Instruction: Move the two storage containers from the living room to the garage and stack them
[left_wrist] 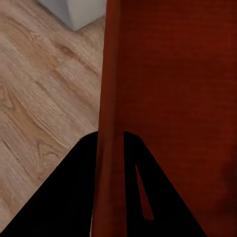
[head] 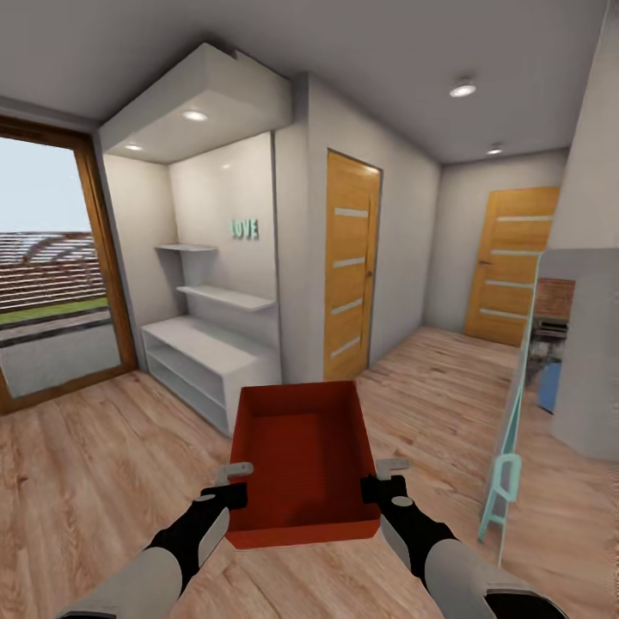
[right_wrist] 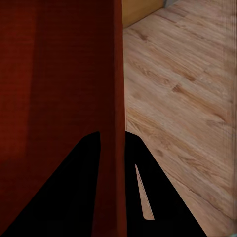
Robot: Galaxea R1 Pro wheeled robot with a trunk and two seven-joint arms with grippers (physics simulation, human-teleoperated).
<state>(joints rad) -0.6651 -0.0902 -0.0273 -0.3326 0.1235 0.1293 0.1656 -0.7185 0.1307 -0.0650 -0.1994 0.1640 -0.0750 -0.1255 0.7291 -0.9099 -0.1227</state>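
Observation:
One orange-red open-topped storage container hangs level in front of me, held between both arms over the light wood planks. My left gripper is shut on its left wall, one black finger on each side. In the same way my right gripper is shut on the right wall. The box is empty inside. The other storage container, the garage and its dark floor are out of view. Past the grey wall at the right, a strip of red brick shows.
A white shelf unit stands ahead on the left, beside a large glass door. Two orange wooden doors are shut ahead. A teal frame leans close at the right, next to a grey wall.

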